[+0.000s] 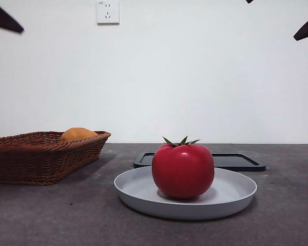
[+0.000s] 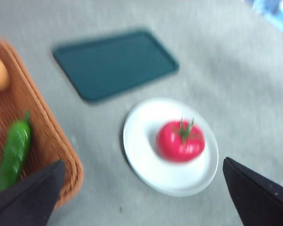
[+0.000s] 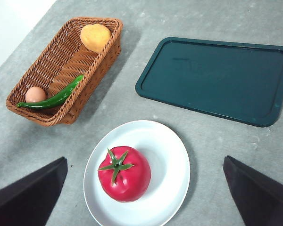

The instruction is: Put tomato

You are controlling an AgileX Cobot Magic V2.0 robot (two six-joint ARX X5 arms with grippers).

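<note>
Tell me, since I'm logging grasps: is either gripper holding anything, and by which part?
Nothing is held. Both grippers are open and hang above the table; the tomato sits free on the plate.

The round white plate (image 1: 143, 197) sits on the grey table (image 1: 287, 215), and the glossy red tomato (image 1: 183, 170) stands upright on it. Behind the plate, just beyond its far rim, the flat dark green rectangular tray (image 1: 241, 162) lies on the table. To the plate's left stands the brown woven wicker basket (image 1: 36, 159). In the basket lie the orange-yellow rounded fruit (image 1: 78, 134), a long green chilli pepper (image 3: 54, 99) and a small brown egg (image 3: 35, 94).
</note>
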